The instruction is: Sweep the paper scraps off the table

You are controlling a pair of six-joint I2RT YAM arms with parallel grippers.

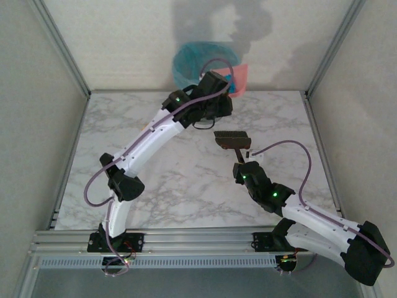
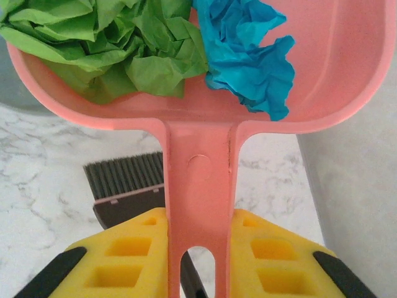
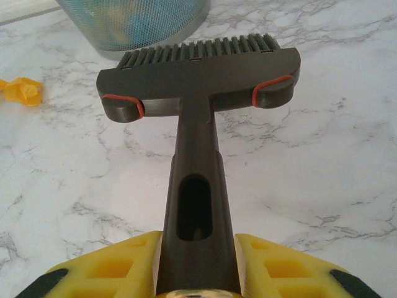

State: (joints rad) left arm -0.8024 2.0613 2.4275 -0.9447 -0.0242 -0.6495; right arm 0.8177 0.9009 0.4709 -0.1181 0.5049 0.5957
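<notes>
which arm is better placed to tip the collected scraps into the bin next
Left, likely. The left end effector grips the pink dustpan, loaded with green and blue paper scraps, beside the bin. The right end effector holds the brush, farther from the bin.

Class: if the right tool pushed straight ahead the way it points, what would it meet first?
Probably the bin, hit by the brush the right tool holds; depth unclear.

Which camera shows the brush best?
The right wrist camera: the brush is close, bristles, head and handle all clear. The top camera shows it small and dark; the left wrist camera, some bristles behind the dustpan.
</notes>
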